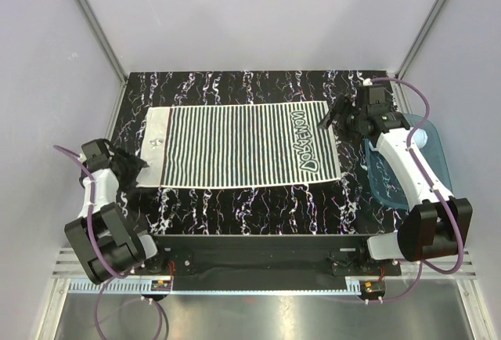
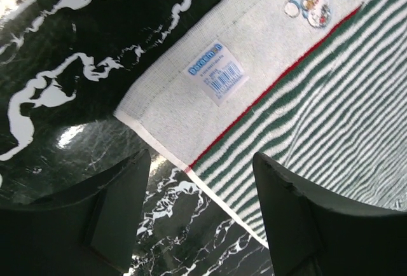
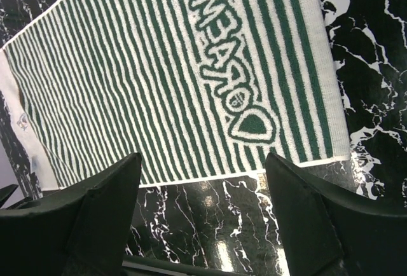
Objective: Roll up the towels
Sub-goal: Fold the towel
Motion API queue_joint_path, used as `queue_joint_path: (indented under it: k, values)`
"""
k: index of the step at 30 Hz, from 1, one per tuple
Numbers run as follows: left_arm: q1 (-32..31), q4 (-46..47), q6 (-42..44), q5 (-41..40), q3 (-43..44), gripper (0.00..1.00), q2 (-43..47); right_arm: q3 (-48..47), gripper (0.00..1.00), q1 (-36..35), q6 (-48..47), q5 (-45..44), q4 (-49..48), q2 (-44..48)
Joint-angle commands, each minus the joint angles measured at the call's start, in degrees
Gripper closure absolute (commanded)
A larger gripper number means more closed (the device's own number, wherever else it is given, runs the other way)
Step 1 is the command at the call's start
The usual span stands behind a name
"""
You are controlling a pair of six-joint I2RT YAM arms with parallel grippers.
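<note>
Lying flat on the counter [image 1: 235, 207], the striped towel [image 1: 243, 144] looks soft, light and floppy, best pinched at a short-edge corner, while the left end effector [image 2: 200, 155] and right end effector [image 3: 202, 156] gape wide and empty at its opposite ends.

Overhead, two wrist close-ups — shared towel [image 1: 243, 146]

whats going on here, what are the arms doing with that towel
Two robot arms are set up to roll a striped towel, which lies spread flat on the black marble table, not yet rolled. The left tool hovers open over the towel's near left corner, by the plain end with the label. The right tool hangs open by the lettered right end, near the far corner. Neither holds the cloth. A translucent blue tray sits at the table's right edge.
</note>
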State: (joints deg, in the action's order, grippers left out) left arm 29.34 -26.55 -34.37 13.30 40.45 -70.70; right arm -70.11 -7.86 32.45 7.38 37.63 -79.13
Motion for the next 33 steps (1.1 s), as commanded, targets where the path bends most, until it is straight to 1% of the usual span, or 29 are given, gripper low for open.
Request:
queue_joint_path:
  k: [1,4,5,8,14,16,19,25,28,30,32,33]
  values:
    - [0.19,2.9,-1.49,-4.5,-0.54,0.31,-0.76,-1.08,0.14,-0.14,-0.36,2.99,-3.26,1.53]
    - [-0.34,3.69,-2.45,-7.84,-0.98,0.34,-1.37,-2.66,0.14,-0.14,-1.33,3.87,-3.52,-0.22]
    - [-0.43,4.04,-2.72,-8.29,-1.16,0.36,-2.33,-3.28,0.14,-0.14,-1.68,3.96,-3.61,-0.58]
    - [-1.83,5.01,-3.77,-11.44,-1.51,0.38,-4.53,-3.81,0.14,-0.14,-2.65,3.96,-3.96,-1.72]
    - [-4.99,5.8,-5.71,-16.99,0.07,0.42,-8.05,-4.25,0.13,0.39,-4.5,4.31,-4.23,-4.18]
    - [-5.78,5.72,-6.23,-18.74,0.77,0.45,-8.93,-4.07,0.13,0.83,-4.58,4.84,-4.93,-4.45]
    - [-6.05,5.36,-7.02,-20.32,2.09,0.48,-10.95,-3.99,0.13,1.09,-4.58,5.28,-5.28,-4.71]
    - [-6.58,5.98,-7.99,-21.3,2.53,0.49,-14.64,-3.9,0.13,1.44,-5.11,5.54,-4.84,-4.54]
    - [-6.76,6.85,-8.26,-21.3,2.53,0.55,-15.7,-3.37,0.13,1.7,-5.55,5.28,-4.75,-4.36]
    - [-7.19,7.38,-8.26,-21.3,2.71,0.68,-16.14,-2.41,0.13,1.97,-5.47,5.8,-5.02,-4.36]
    - [-7.28,7.47,-7.99,-21.39,2.71,0.79,-16.23,-1.53,0.13,2.32,-5.38,6.24,-5.11,-4.36]
    - [-7.37,7.56,-7.82,-21.39,2.88,0.8,-16.31,-1.18,0.14,2.41,-5.38,6.25,-5.19,-4.54]
